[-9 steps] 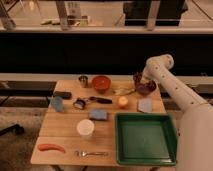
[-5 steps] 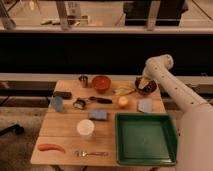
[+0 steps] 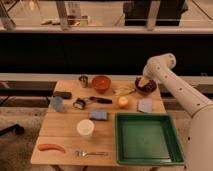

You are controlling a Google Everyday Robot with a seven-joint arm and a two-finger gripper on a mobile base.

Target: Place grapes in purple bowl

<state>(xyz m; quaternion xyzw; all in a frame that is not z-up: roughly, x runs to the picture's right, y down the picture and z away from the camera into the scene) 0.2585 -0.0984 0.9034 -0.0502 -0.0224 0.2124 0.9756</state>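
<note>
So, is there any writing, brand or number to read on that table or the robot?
None: no readable text shows on the table, green tray, white cup or robot arm.
The claw sits at the purple bowl in the table's far right corner, with no legible marking either.

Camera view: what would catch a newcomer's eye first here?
The large green tray at the near right corner of the wooden table draws the eye first. Next is the white arm stretched in from the right, with its gripper at the purple bowl by the table's far right edge. A red bowl stands out at the far middle.
</note>
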